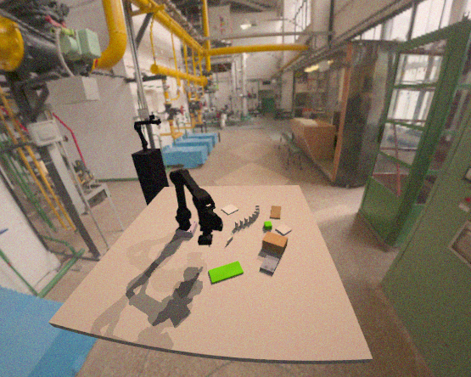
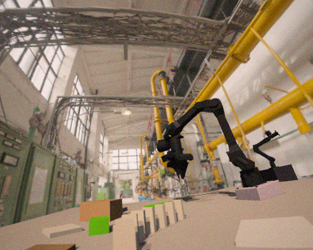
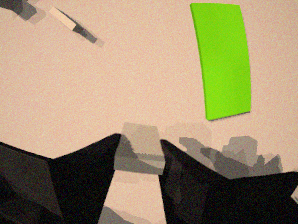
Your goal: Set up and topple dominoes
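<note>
Clamping one domino (image 2: 183, 182) (image 3: 142, 164), the pincer (image 1: 204, 243) (image 2: 182, 177) (image 3: 140, 143) hangs apart from the standing row (image 1: 246, 222) (image 2: 160, 215); next, probably, carry it upright to the row's end.

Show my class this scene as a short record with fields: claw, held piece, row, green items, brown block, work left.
claw: closed on a piece
held piece: pale domino
row: upright pale dominoes in a curved line
green items: flat slab; small cube
brown block: beside the cube, larger than it
work left: stand the held domino, release it, later push the end one
</note>
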`<action>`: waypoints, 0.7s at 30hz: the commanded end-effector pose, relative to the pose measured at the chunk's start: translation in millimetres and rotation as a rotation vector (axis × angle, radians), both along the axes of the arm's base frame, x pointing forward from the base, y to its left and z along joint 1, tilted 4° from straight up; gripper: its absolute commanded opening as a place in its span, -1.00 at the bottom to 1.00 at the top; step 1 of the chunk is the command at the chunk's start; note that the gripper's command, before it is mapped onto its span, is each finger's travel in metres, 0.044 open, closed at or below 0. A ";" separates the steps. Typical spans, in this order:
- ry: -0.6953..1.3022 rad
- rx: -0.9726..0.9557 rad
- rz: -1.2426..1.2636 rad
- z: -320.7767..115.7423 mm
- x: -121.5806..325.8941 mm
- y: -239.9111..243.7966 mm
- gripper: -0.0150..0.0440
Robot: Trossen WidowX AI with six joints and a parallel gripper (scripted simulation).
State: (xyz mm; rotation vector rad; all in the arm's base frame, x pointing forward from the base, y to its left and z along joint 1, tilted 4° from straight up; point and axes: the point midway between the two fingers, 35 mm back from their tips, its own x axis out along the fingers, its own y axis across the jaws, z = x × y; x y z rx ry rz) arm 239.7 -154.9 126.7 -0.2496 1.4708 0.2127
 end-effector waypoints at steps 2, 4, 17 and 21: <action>-0.005 -0.004 0.011 49.1 -11.2 5.2 -0.13; -0.005 -0.004 0.011 49.1 -11.2 5.2 -0.13; -0.015 -0.020 0.097 49.3 21.5 59.2 -0.13; -0.024 -0.014 0.198 50.6 37.2 105.3 -0.13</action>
